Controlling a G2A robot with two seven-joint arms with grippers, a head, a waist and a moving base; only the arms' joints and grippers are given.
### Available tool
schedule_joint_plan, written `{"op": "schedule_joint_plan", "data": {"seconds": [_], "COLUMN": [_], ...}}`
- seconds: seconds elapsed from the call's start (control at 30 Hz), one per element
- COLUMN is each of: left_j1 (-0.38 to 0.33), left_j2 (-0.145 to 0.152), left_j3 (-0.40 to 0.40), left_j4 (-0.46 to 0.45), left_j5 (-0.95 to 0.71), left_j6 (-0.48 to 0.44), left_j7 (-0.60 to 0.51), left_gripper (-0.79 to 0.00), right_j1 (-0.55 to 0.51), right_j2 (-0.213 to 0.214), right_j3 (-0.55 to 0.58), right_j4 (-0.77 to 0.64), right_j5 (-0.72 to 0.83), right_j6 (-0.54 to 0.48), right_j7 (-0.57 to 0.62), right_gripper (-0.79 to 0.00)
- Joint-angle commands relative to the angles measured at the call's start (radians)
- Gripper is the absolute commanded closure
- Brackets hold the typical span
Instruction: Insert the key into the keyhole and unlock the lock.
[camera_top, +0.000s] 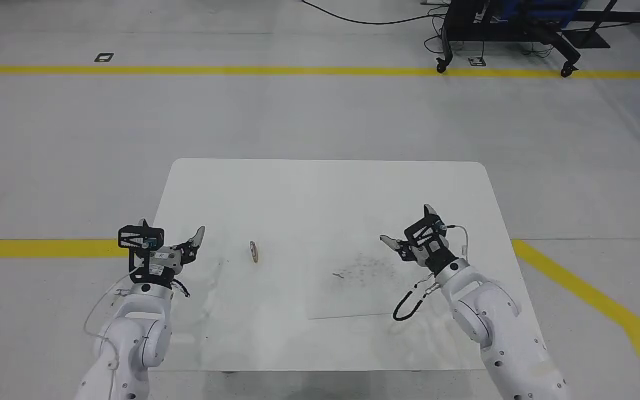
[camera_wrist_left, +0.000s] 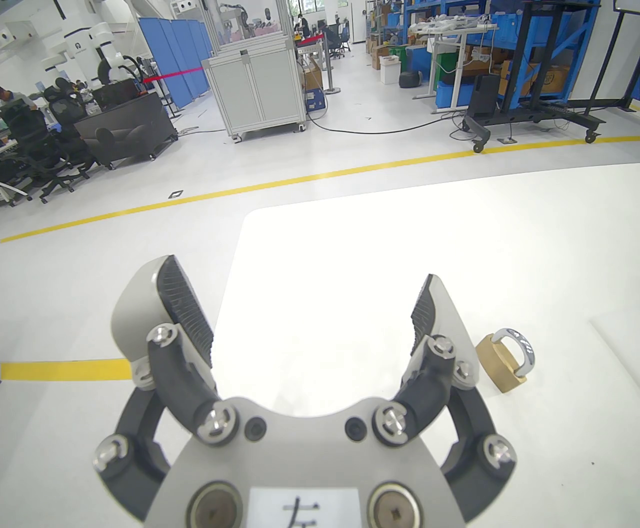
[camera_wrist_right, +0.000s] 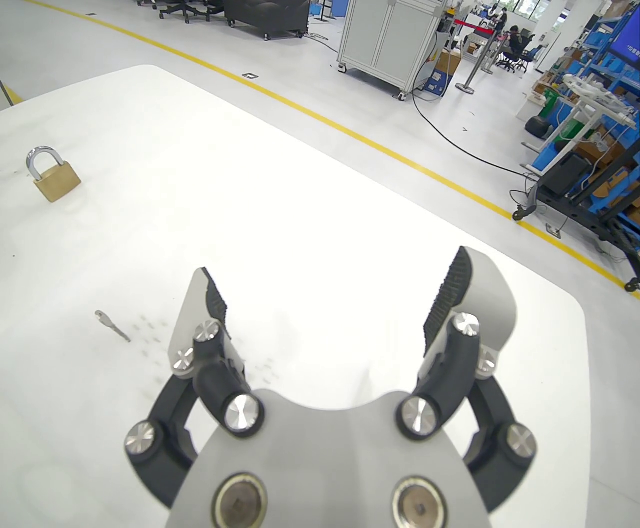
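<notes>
A small brass padlock (camera_top: 254, 251) with a silver shackle lies on the white table (camera_top: 330, 190), left of the middle. In the left wrist view the padlock (camera_wrist_left: 502, 362) sits just beside one finger of my left gripper (camera_wrist_left: 300, 280), outside the jaws. My left gripper (camera_top: 170, 237) hovers open and empty at the table's left edge. A thin silver key (camera_wrist_right: 112, 325) lies flat on the table between the padlock (camera_wrist_right: 52, 175) and my right gripper (camera_wrist_right: 335, 265). My right gripper (camera_top: 408, 227) is open and empty over the right part of the table.
Faint scuff marks (camera_top: 362, 268) show on the table near the key. A black cable (camera_top: 410, 300) loops beside the right arm. A black wheeled rack (camera_top: 520, 35) stands on the floor far beyond the table.
</notes>
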Motion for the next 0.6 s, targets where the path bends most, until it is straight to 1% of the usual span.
{"op": "schedule_joint_plan", "data": {"seconds": [0.0,0.03,0.13,0.27,0.37,0.5,0.57], "left_j1": [0.0,0.0,0.0,0.0,0.0,0.0,0.0], "left_j2": [0.0,0.0,0.0,0.0,0.0,0.0,0.0], "left_j3": [0.0,0.0,0.0,0.0,0.0,0.0,0.0], "left_j4": [0.0,0.0,0.0,0.0,0.0,0.0,0.0], "left_j5": [0.0,0.0,0.0,0.0,0.0,0.0,0.0], "left_j6": [0.0,0.0,0.0,0.0,0.0,0.0,0.0], "left_j7": [0.0,0.0,0.0,0.0,0.0,0.0,0.0], "left_gripper": [-0.785,-0.785,-0.785,-0.785,-0.785,-0.785,-0.785], "right_j1": [-0.001,0.008,0.053,0.11,0.154,0.208,0.233], "right_j2": [-0.001,-0.001,-0.002,0.0,0.002,0.001,0.001], "right_j3": [-0.012,-0.024,-0.069,-0.098,-0.116,-0.156,-0.181], "right_j4": [0.002,0.01,0.035,0.073,0.113,0.154,0.16], "right_j5": [0.006,0.006,0.034,0.078,0.137,0.19,0.175], "right_j6": [-0.022,-0.048,-0.172,-0.32,-0.431,-0.522,-0.541], "right_j7": [-0.003,0.002,0.022,0.046,0.108,0.189,0.24], "right_gripper": [-0.785,-0.785,-0.785,-0.785,-0.785,-0.785,-0.785]}}
